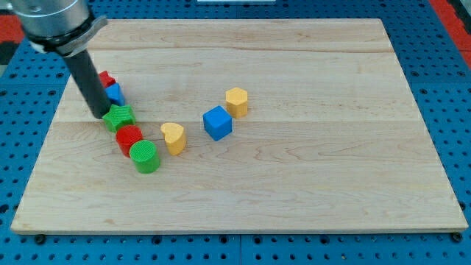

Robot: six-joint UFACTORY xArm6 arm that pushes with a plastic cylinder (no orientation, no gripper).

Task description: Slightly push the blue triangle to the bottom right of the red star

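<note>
The red star (107, 78) lies at the board's upper left, partly hidden behind the rod. The blue triangle (115, 94) sits just to its lower right, touching it and also partly hidden by the rod. My tip (101, 115) rests on the board just left of the green star (118, 117), below the blue triangle and close to its lower left edge.
A red block (128, 138) and a green cylinder (146, 156) follow the green star in a line toward the lower right. A yellow heart (174, 137), a blue cube (218, 122) and a yellow hexagon (236, 101) lie mid-board. The wooden board (309, 184) sits on a blue pegboard.
</note>
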